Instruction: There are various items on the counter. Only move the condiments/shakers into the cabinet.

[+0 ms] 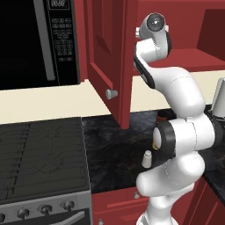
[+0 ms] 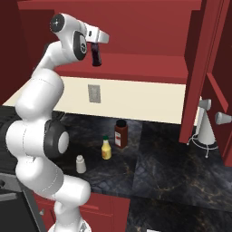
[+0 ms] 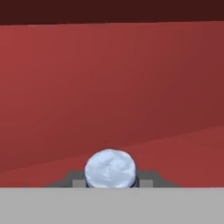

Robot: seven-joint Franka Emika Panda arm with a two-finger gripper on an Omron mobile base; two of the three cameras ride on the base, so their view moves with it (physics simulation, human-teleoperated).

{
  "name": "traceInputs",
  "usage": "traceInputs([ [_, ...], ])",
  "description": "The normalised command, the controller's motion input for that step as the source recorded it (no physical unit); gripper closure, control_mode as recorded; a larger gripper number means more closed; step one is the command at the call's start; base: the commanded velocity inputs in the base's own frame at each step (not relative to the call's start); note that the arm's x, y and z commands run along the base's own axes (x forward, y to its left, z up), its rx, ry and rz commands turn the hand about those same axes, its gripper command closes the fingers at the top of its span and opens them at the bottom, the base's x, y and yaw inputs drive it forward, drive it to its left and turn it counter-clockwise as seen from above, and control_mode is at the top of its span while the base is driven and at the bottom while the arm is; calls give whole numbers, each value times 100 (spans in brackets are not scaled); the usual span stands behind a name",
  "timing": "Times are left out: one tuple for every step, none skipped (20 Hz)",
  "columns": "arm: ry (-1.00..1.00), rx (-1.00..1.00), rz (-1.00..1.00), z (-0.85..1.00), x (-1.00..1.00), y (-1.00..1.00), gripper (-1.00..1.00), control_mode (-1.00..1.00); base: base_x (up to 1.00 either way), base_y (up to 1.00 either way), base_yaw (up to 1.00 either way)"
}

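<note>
Dark purple bottle with a pale blue cap (image 2: 96, 56) hung clamped in the two-finger gripper (image 2: 97, 49), seemingly just above the red cabinet shelf (image 2: 149, 63). On the black marbled counter (image 2: 167, 167) stood the yellow squeeze bottle (image 2: 106, 148) and tiny white shaker (image 2: 80, 164) (near each other).

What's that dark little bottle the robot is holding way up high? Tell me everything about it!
The small dark purple bottle hangs from the robot's hand, which grips it near its top. It tilts slightly and sits in the air just above the red shelf of the open cabinet, touching nothing else. In the hand view its pale blue, rounded cap shows between the fingers.
</note>
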Motion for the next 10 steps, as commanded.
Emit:
traceInputs([
  [0, -5, 2, -11, 0, 0, -100, -100, 0, 0, 0],
  [0, -4, 2, -2, 0, 0, -100, -100, 0, 0, 0],
  [0, -3, 2, 0, 0, 0, -100, -100, 0, 0, 0],
  [0, -3, 1, 0, 0, 0, -100, -100, 0, 0, 0],
  [0, -1, 1, 0, 0, 0, -100, -100, 0, 0, 0],
  [0, 0, 1, 0, -2, 0, -100, -100, 0, 0, 0],
  [0, 0, 1, 0, -5, 0, -100, -100, 0, 0, 0],
  [-3, 0, 3, 0, -15, 0, -100, -100, 0, 0, 0],
  [-5, 0, 3, 0, -29, 0, -100, -100, 0, 0, 0],
  [-4, 0, 4, 0, -43, 1, -100, -100, 0, 0, 0],
])
